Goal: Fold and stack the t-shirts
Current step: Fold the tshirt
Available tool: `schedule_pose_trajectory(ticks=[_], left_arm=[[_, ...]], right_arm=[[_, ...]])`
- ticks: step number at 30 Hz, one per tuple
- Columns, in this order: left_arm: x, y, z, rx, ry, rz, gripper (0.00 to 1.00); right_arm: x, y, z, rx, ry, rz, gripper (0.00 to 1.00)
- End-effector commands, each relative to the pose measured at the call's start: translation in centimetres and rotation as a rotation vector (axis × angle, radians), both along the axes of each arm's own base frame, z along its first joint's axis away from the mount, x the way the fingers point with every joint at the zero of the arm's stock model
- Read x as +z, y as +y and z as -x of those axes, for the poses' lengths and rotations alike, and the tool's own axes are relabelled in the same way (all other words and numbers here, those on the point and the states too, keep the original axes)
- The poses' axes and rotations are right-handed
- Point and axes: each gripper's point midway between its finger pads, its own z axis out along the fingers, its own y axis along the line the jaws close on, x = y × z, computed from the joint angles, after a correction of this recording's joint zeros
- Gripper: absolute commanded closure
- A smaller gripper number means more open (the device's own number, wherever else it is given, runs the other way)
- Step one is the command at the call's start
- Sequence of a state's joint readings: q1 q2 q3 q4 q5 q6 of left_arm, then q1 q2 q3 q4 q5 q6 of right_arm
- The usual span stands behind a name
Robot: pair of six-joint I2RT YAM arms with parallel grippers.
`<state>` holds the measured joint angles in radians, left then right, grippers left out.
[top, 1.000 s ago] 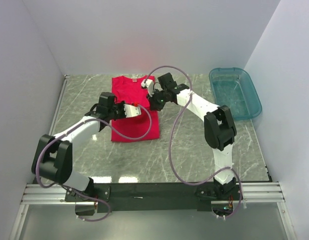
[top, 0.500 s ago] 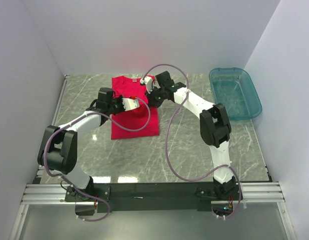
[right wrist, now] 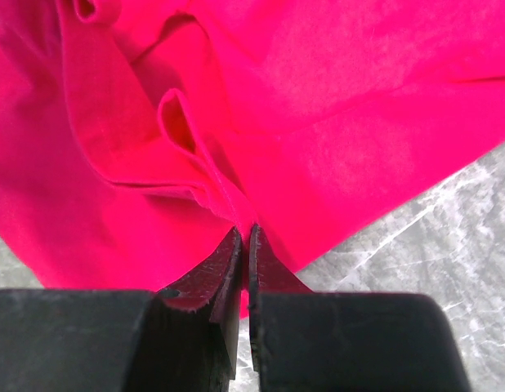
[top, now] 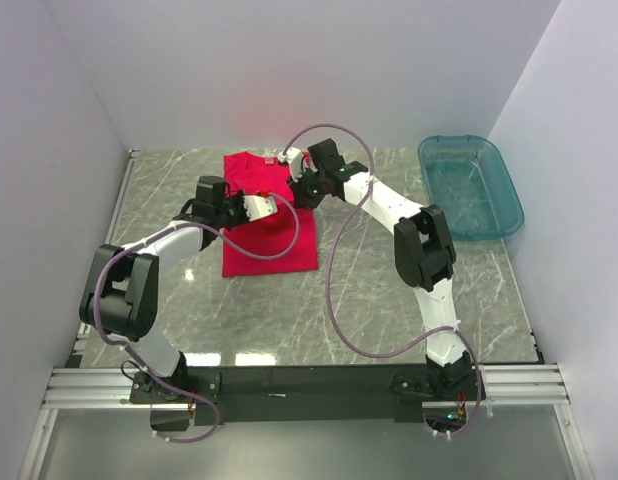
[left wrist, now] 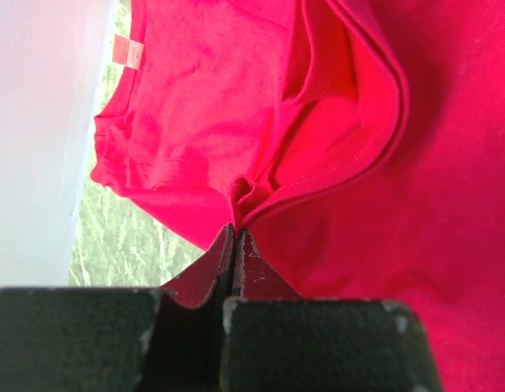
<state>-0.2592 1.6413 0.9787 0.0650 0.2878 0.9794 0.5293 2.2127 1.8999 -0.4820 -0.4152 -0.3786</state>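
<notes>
Both your left hand and right hand are clamped on the t-shirt; you're mid-fold, nothing stacked yet.

A teal see-through plastic tub sits at the far right of the grey-green marbled counter. White walls enclose it.

Red cotton t-shirt: overhead, its middle lies hidden under both wrists.
Left gripper: the fold's edge vanishes between its pinched fingers; the cloth runs off the frame ahead and to the right.
Right gripper: the cloth hem disappears between its fingers.
White neck label: ahead-left of the left gripper, its print too small to read.
</notes>
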Motion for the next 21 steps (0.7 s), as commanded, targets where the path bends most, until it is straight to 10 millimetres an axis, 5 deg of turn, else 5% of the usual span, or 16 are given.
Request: schedule_pose_trajectory(ticks=[1, 12, 16, 18, 19, 21], left_arm=[[2.6, -0.7, -1.6, -0.005, -0.072, 0.046, 1.0], [2.6, -0.5, -2.2, 0.012, -0.081, 0.044, 1.0], [2.8, -0.5, -3.2, 0.049, -0.096, 0.07, 1.0], [2.7, 0.2, -4.1, 0.142, -0.097, 0.109, 0.86], [3.2, 0.5, -4.6, 0.171, -0.116, 0.124, 0.64], [4.0, 1.2, -5.3, 0.26, -0.124, 0.162, 0.35]], right_arm=[[1.6, 0.2, -1.6, -0.025, -0.046, -0.025, 1.0], [1.4, 0.0, -2.1, -0.04, -0.055, -0.018, 1.0], [1.5, 0.0, -2.8, -0.064, -0.065, -0.016, 0.92], [1.5, -0.6, -3.7, -0.139, -0.078, -0.003, 0.79], [1.8, -0.9, -4.6, -0.189, -0.103, -0.006, 0.57], [2.1, -1.9, -5.6, -0.301, -0.116, 0.007, 0.45]])
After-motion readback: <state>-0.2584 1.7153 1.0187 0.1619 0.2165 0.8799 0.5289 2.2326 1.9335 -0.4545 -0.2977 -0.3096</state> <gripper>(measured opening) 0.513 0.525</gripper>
